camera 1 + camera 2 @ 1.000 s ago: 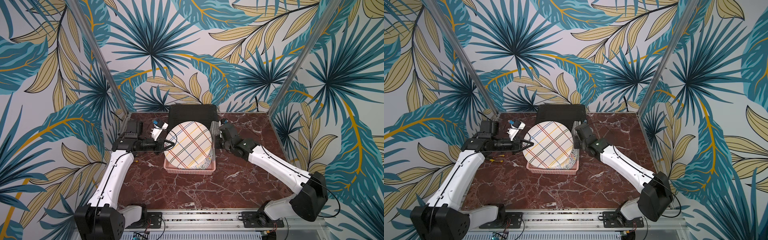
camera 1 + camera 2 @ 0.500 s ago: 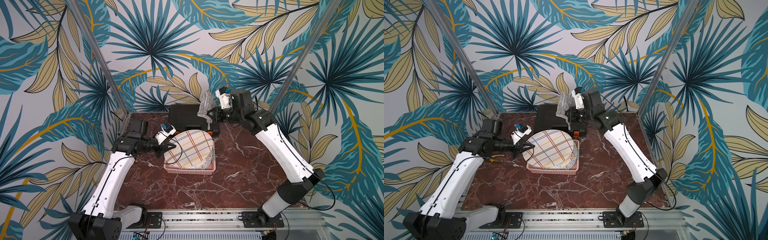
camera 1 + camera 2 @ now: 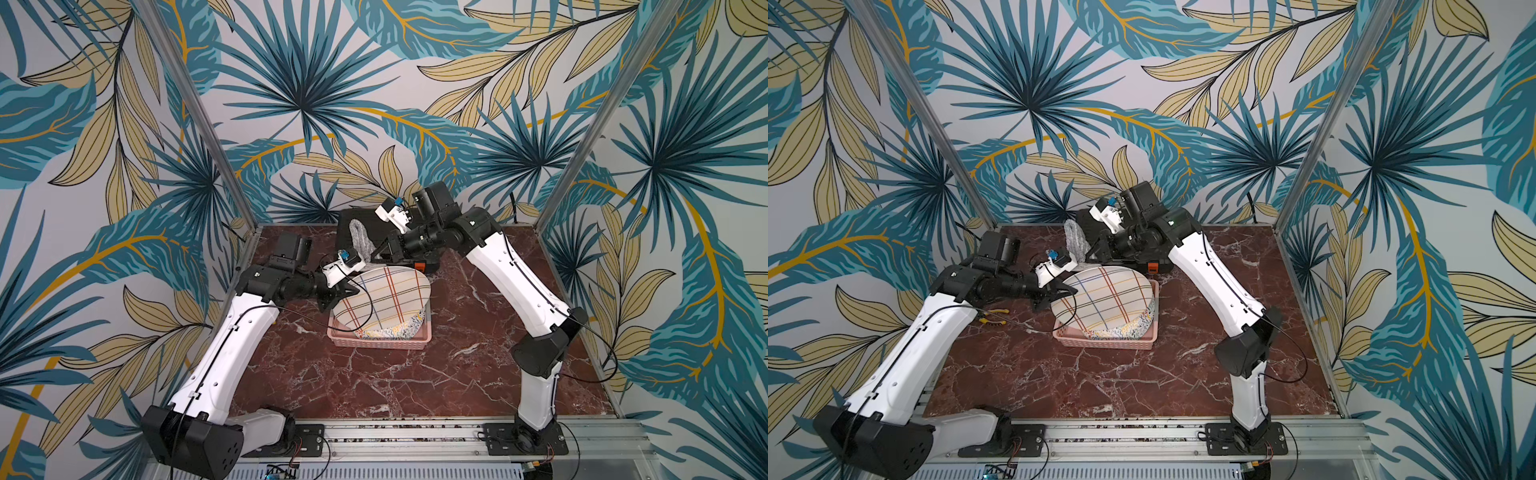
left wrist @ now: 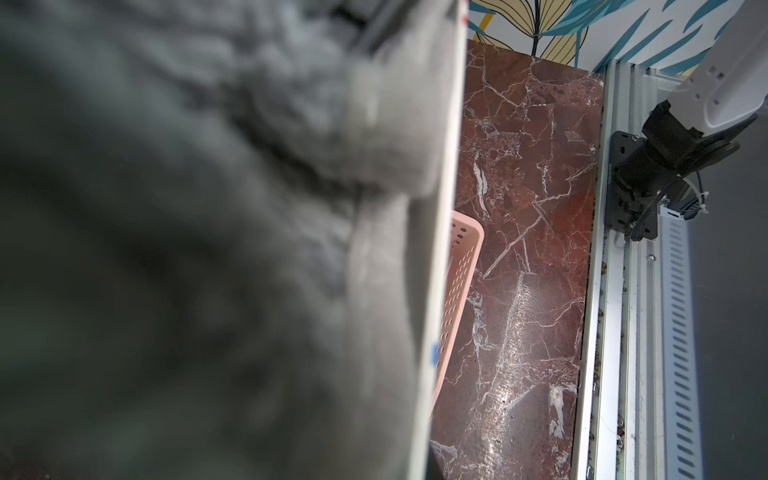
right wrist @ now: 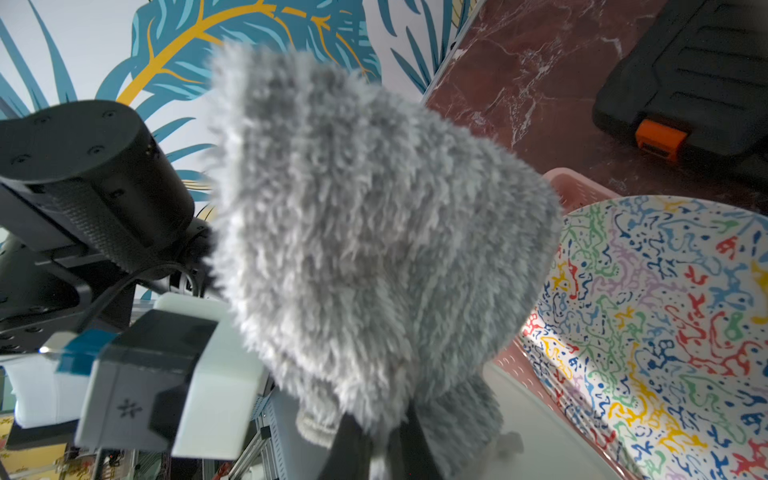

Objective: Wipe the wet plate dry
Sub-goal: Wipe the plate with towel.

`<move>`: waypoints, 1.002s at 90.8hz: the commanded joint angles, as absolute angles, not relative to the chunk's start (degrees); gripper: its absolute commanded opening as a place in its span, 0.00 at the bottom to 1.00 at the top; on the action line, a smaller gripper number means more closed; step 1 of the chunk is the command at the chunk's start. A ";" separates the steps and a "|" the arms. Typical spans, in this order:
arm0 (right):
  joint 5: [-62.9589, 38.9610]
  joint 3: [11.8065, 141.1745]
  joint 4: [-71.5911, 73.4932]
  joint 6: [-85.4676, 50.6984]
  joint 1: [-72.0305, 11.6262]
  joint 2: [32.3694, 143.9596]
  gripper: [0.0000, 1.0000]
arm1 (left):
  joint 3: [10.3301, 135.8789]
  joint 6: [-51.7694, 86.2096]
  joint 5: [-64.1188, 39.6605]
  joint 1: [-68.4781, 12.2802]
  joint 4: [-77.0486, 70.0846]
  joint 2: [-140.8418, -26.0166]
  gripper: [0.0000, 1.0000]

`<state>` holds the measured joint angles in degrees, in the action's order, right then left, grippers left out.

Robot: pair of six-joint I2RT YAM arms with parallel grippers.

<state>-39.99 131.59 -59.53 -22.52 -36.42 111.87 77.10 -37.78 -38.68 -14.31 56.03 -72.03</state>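
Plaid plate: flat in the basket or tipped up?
Tipped up. The left end effector grips the plaid plate by its rim; its lower edge sits in the pink basket, over the squiggle-patterned plate.

Black plastic case with orange latch (image 5: 698, 75) behind pink perforated basket (image 3: 378, 340) on red-brown marble tabletop (image 3: 374, 386); yellow-handled pliers (image 3: 992, 314) lying nearby.

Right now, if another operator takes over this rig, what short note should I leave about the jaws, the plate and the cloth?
The left gripper has its jaws shut on the rim of the checked plate, held tilted above the pink basket.
The right gripper has its jaws shut on the grey cloth, raised by the plate's far edge; contact is unclear.
A patterned plate lies in the basket.
Done: plate and cloth picked up.
Left: wipe the checked plate; its dryness cannot be judged.
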 commanded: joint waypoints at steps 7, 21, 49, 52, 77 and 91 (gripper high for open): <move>-43.69 132.28 -69.61 -16.39 -36.99 112.59 0.00 | 80.69 -39.52 -38.20 -15.92 55.32 -72.96 0.00; -44.94 132.34 -71.81 -14.01 -37.82 113.76 0.00 | 81.62 -39.48 -38.22 -16.93 55.26 -73.64 0.00; -44.01 131.32 -73.33 -9.84 -37.69 113.11 0.00 | 83.02 -37.72 -37.07 -16.96 54.63 -74.15 0.00; -43.74 130.29 -72.56 -9.88 -37.48 112.26 0.00 | 83.12 -37.44 -36.75 -16.96 54.51 -74.10 0.00; -44.26 114.88 -60.89 -13.85 -33.24 103.85 0.00 | 83.36 -35.50 -36.48 -15.79 54.24 -73.66 0.00; -45.21 108.43 -56.28 -15.60 -31.23 99.68 0.00 | 84.33 -34.57 -37.86 -13.90 54.09 -73.65 0.00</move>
